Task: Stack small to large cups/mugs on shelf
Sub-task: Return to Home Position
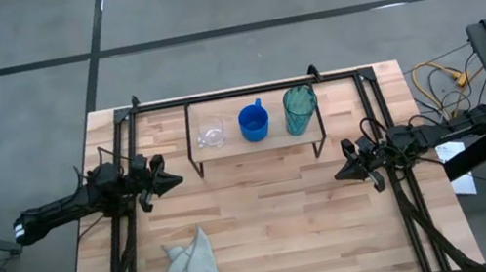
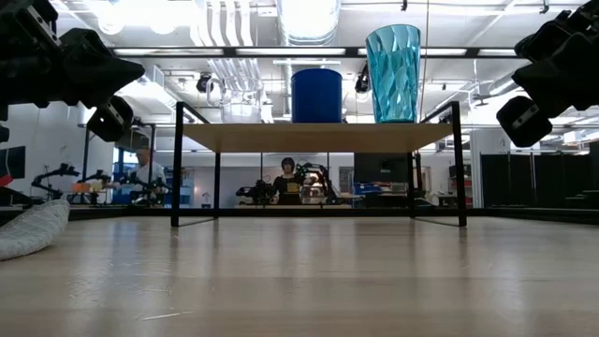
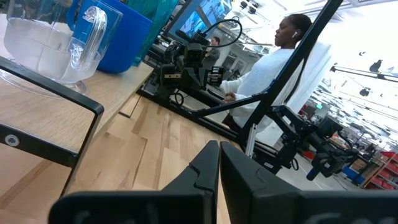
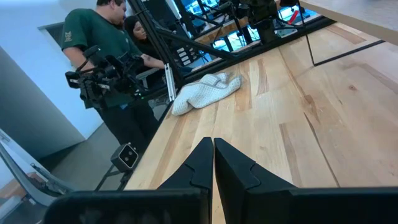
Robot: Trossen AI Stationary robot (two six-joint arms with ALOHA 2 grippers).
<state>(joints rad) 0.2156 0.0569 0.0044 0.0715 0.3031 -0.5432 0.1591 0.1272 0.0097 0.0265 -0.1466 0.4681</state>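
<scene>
High view, from the front edge inward: nearest on the tabletop [image 1: 278,229] lies the crumpled pale cloth [image 1: 194,268], apart from everything else, and it is a hazard only if the left arm sweeps low enough to drag it. Farther in, the left claw [image 1: 171,180] and the right claw [image 1: 340,174] hang at either side. Each is pinched closed with nothing in it, as both wrist views confirm. Both tips point inward, near the black legs of the shelf [image 1: 255,146], and I judge the main risk to be there. If either arm swings toward the middle as it withdraws, rather than straight out to its own side, it could knock the light wire frame and shake what stands on top. On the wooden top, in a row from left to right, stand the clear glass cup [image 1: 211,134], the blue mug [image 1: 254,122] and the teal cup [image 1: 299,110], so the stacking is not done yet. The teal cup is the tallest and stands closest to the right end, so a jolt would probably topple it first. The glass cup, near the left end, could slide off. The mug, in the middle, seems safest.
</scene>
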